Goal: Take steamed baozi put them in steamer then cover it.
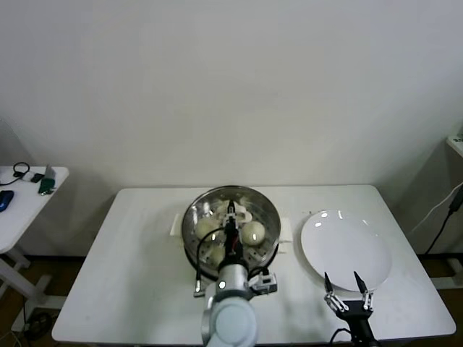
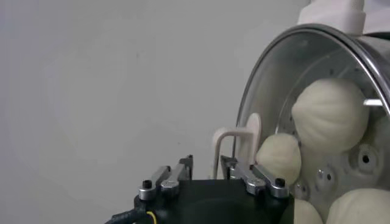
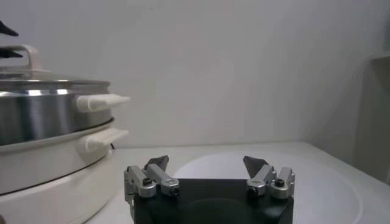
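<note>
Glass cover [image 1: 230, 230] sits on the steamer [image 1: 189, 242] at bench centre, baozi [image 1: 252, 233] inside; left tool [image 1: 231, 212] parted slightly around its handle (rigid, slippery, breakable; grip there), right tool [image 1: 348, 290] wide at five o'clock.

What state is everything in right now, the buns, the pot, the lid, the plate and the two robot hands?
Baozi: inside the steamer, under the lid.
Steamer: covered, on its cream base.
Glass lid: seated on the steamer.
White plate: bare.
Left end effector: over the lid handle, fingers parted.
Right end effector: open, idle near the plate's edge.
</note>
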Motion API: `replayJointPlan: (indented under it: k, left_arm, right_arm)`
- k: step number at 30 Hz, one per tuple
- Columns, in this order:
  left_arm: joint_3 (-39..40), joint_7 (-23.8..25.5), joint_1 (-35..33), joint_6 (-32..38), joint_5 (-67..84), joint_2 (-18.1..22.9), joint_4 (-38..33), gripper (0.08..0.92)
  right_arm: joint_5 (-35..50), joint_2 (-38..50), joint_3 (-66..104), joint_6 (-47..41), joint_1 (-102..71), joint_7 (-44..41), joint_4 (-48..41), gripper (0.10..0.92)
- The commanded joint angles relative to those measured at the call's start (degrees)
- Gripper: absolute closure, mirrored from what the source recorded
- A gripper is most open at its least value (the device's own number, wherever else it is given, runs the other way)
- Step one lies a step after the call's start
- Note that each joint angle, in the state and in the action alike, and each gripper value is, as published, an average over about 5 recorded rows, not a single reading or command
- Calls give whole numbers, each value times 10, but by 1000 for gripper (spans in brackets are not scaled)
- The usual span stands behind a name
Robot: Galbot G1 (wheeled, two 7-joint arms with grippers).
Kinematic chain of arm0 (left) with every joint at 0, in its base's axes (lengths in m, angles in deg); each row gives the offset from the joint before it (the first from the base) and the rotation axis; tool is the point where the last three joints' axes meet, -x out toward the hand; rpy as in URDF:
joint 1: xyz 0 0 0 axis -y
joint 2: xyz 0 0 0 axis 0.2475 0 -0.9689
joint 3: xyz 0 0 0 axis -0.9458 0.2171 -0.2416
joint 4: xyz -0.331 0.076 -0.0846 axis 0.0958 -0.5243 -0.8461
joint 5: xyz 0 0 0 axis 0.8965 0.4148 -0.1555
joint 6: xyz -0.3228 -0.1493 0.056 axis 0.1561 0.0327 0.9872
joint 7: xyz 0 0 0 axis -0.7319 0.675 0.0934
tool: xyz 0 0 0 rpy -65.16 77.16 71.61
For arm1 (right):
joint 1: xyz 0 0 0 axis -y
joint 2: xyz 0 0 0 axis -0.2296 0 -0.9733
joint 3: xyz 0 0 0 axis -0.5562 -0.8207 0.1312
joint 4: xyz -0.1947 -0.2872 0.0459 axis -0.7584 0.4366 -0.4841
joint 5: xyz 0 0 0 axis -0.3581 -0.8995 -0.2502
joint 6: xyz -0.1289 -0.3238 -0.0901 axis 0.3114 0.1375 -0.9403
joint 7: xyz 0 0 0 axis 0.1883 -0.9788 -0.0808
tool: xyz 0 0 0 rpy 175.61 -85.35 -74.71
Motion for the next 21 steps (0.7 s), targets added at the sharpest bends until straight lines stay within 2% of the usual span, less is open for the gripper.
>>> replayJointPlan:
  k: [1,10,14,17,21]
  left_arm:
    - [6,18,-5,-2,13,-29,-45,605]
    - [1,18,-15,-1,54,-63,-82,346]
    - [-10,-10,-21,8,112,-86,-107,232]
    - [-26,-39,-28,29,172,-110,-136,187]
    - [-63,-70,-45,65,263,-162,-176,178]
  right_arm:
    - [-3,-1,-1,-4,0,-2,-2,203]
    - [-8,-2,-3,-5,0,-3,-4,203]
    - [-8,-2,-5,-4,1,-3,-6,203]
    - [-8,-2,-7,-5,2,-4,-6,203]
    - [-10,-1,-11,-9,3,-4,-4,203]
